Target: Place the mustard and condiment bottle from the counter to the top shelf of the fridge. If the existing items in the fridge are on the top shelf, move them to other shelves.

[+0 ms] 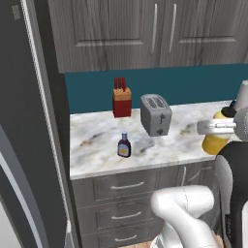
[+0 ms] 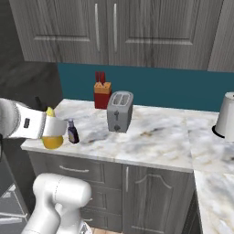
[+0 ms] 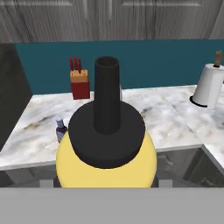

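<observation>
My gripper (image 1: 216,130) is shut on the mustard (image 1: 215,140), a bright yellow bottle with a black top. It hangs by the counter's front edge, off the stone. In the hand view the mustard (image 3: 106,162) sits right before the camera and hides the fingertips. The condiment bottle (image 1: 124,145), dark with a yellow label, stands upright on the counter (image 1: 97,155) near its front. In the right base view the condiment bottle (image 2: 72,131) is just right of the mustard (image 2: 52,138) and apart from it. The fridge's grey outside (image 1: 29,145) rises at the left. Its top shelf and the existing items are out of view.
A silver toaster (image 1: 156,115) and a red knife block (image 1: 122,99) stand behind the condiment bottle. A white paper towel roll (image 2: 226,116) sits at the far right of the counter. Grey drawers (image 1: 127,186) lie below and cabinets (image 1: 145,34) hang above.
</observation>
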Tool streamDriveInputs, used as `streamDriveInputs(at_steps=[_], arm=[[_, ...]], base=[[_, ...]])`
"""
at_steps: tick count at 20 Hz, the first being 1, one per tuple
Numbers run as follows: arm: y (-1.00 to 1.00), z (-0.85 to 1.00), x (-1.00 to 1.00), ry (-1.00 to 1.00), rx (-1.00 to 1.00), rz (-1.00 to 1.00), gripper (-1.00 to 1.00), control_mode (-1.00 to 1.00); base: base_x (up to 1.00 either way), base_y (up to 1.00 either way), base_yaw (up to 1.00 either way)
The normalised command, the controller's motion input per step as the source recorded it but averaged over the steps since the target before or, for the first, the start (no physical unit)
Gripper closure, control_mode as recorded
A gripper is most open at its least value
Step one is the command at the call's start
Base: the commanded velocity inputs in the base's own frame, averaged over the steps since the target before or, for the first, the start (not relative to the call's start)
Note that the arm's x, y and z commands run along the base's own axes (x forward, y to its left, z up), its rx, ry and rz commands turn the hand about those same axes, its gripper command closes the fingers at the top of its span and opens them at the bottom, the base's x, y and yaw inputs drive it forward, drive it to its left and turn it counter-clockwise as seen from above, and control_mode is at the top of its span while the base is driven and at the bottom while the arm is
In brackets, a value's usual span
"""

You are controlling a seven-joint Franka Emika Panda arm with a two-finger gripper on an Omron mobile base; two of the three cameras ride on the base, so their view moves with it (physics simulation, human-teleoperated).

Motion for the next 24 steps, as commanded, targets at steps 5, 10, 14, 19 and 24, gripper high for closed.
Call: streamDriveInputs(at_steps=[5, 10, 14, 19, 24], arm=[[0.00, 0.22, -0.49, -0.12, 0.00, 0.01, 1.00, 1.00], [0.00, 0.00, 0.00, 0.00, 0.00, 0.00, 1.00, 1.00], [0.00, 0.00, 0.00, 0.00, 0.00, 0.00, 1.00, 1.00], [0.00, 0.00, 0.00, 0.00, 0.00, 0.00, 1.00, 1.00], [0.00, 0.00, 0.00, 0.00, 0.00, 0.00, 1.00, 1.00]], base=[[-0.40, 0.00, 0.02], [-1.00, 0.00, 0.13], [-1.00, 0.29, 0.21], [-1.00, 0.83, 0.26], [-0.46, 1.00, 0.30]])
